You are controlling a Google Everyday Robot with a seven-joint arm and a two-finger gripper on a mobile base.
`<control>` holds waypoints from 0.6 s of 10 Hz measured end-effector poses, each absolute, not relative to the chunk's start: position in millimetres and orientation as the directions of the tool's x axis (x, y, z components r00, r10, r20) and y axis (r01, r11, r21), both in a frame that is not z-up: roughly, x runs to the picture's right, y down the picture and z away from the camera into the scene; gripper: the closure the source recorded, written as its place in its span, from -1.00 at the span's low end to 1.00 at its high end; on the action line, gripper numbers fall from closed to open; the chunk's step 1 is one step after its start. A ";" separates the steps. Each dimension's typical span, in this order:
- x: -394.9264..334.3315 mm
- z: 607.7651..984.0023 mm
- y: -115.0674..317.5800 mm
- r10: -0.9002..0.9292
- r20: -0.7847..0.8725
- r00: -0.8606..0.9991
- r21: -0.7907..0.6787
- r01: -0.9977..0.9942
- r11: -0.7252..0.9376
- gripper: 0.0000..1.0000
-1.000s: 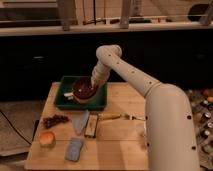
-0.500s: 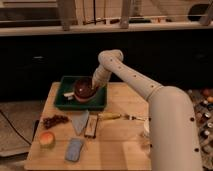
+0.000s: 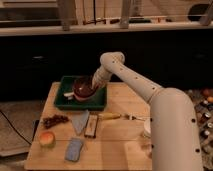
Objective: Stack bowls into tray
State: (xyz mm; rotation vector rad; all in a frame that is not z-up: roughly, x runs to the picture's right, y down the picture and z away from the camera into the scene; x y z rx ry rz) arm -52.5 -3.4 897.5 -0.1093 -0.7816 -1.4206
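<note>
Pincer (image 3: 91,86) is lowered into the dark green tray (image 3: 62,100) at the counter's far left corner, right over the maroon bowl (image 3: 84,89). That bowl is seen nested on the orange-red bowl (image 3: 80,97), so stacking is judged nearly finished. A clean release and straight lift are called for next.

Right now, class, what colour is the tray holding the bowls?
Dark green tray, seen in the camera view; the end effector is over the bowls in it.

The hand (image 3: 93,85) reaches down into the green tray (image 3: 64,102) on the table (image 3: 115,142). It is at the dark bowl (image 3: 84,89), which sits over an orange-red bowl (image 3: 80,97).
</note>
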 end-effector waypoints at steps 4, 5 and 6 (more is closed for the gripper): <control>-51.5 904.0 1.0 -0.812 0.584 -0.006 0.366 0.895 0.257 0.45; -50.4 906.1 1.8 -0.806 0.592 0.000 0.367 0.890 0.270 0.26; -49.9 908.1 2.4 -0.801 0.599 0.005 0.369 0.886 0.282 0.05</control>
